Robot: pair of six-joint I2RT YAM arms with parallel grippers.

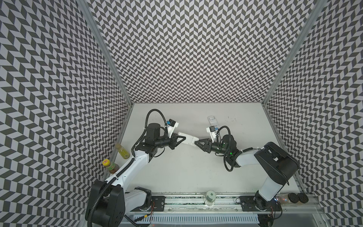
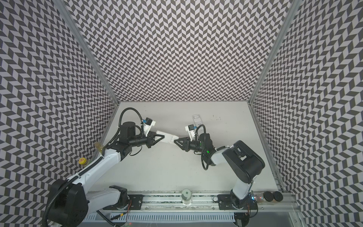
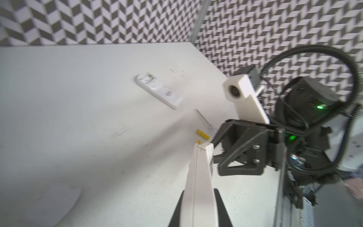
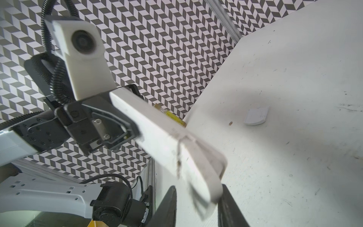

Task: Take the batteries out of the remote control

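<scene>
White remote point(image 1: 187, 140) tight in left fingers point(image 3: 221, 210); right fingers point(image 4: 228, 212) astride its other end, grip indiscernible; lettering unreadable.

Open tabletop point(image 1: 186, 173) in front of remote point(image 1: 186, 140)

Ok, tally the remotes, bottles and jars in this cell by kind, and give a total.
Remotes: 2 (held remote, flat remote)
Bottles: 1 (yellow-liquid bottle)
Jars: 4 (yellow-lidded jar, pale-lidded jar, two black-lidded jars)
Total: 7
</scene>
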